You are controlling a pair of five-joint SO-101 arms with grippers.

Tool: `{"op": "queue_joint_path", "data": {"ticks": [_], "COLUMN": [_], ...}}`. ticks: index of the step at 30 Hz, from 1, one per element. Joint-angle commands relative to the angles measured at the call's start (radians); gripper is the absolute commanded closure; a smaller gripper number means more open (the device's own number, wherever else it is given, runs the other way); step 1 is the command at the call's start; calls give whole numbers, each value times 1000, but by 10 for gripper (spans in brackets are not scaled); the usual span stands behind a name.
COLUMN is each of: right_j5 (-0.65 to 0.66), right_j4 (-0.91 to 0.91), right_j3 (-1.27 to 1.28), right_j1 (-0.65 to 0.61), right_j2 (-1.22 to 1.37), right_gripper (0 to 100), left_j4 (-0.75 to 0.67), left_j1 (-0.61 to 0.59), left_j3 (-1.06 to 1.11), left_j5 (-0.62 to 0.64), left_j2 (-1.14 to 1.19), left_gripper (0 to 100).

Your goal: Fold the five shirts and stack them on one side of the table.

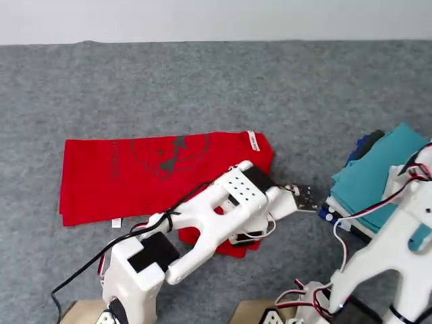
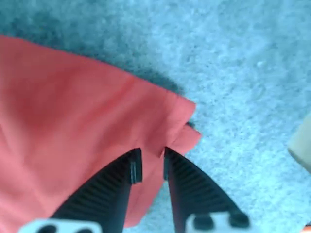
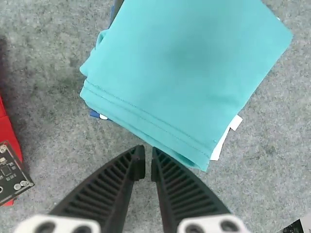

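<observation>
Left wrist view | left claw (image 2: 150, 162) part open over red shirt (image 2: 73, 121) | right claw (image 3: 148, 165) closed near folded teal shirt (image 3: 194, 63)

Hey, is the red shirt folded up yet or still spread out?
Partly folded: the red printed shirt lies as a long band, layered edges showing at its corner, not a compact packet like the teal folded shirt.

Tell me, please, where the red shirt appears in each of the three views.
High view: the red shirt lies left of centre, partly under an arm.
Left wrist view: the shirt covers much of the picture, its corner at the left gripper.
Right wrist view: a red sliver beside the circuit board.
Shared landmark: the grey table; the board also shows in the high view.
</observation>
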Motion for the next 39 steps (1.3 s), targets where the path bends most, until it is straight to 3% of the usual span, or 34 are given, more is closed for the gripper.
{"op": "queue_joint_path", "data": {"ticks": [1, 16, 18, 26, 39], "right_j5": [2, 0, 2, 2, 2], "right_j4": [18, 18, 18, 18, 16], "right_j3": [-8, -8, -8, -8, -8], "right_j1": [8, 8, 8, 8, 4], "right_j2": [-39, -31, -31, -33, -30], "right_gripper": [963, 963, 963, 963, 963], "left_j4": [6, -51, -41, 103, 129], "left_j1": [12, -35, -34, -37, -305], "left_j3": [-16, -56, -82, -228, -567], "left_j5": [8, 5, 5, 3, -135], "left_j2": [-6, 103, 103, 103, 245], "left_gripper": [913, 946, 993, 994, 995]}}
